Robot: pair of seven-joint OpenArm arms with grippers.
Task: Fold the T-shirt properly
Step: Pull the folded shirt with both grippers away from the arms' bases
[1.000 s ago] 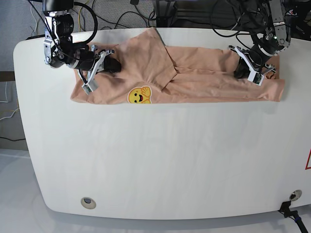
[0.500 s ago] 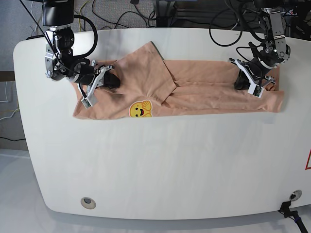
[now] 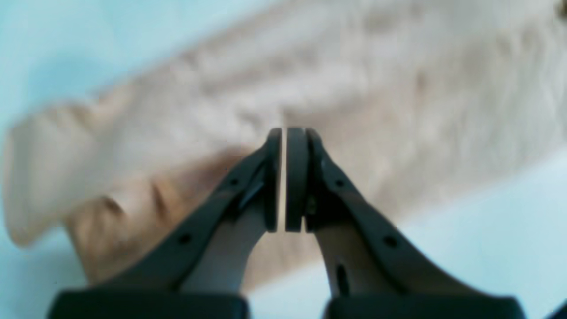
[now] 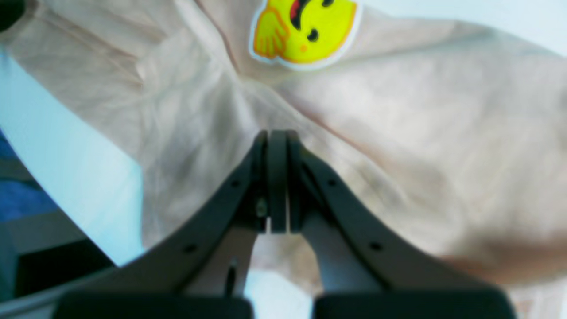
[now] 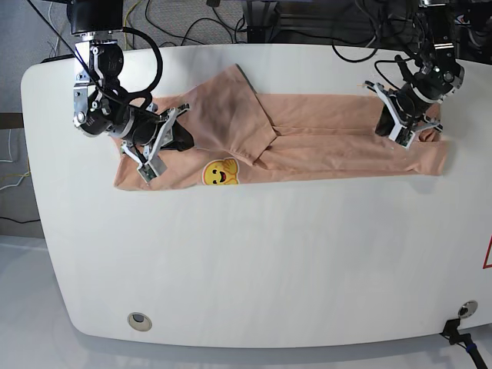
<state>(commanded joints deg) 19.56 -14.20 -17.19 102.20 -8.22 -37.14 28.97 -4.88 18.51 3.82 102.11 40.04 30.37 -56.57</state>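
Observation:
The peach-pink T-shirt [image 5: 323,138] lies in a long band across the back of the white table [image 5: 269,254], with its yellow smiley print [image 5: 220,172] facing up near the front edge of the cloth. My right gripper [image 5: 183,139] is at the shirt's left part, shut above the cloth; in the right wrist view [image 4: 272,177] creases run out from under its tips, just below the smiley [image 4: 305,31]. My left gripper [image 5: 383,125] is at the shirt's right end, jaws pressed together above the cloth [image 3: 283,177]. The shirt is blurred in the left wrist view [image 3: 354,88].
Cables and equipment lie behind the table's back edge [image 5: 254,19]. A round hole [image 5: 139,320] sits near the front left corner and a small fitting [image 5: 463,310] near the front right. The shirt's right end [image 5: 438,157] is close to the table's right edge.
The shirt has slid a little toward the front of the table; the smiley sits lower. The right gripper has moved forward with the cloth. The left arm has shifted slightly back and right.

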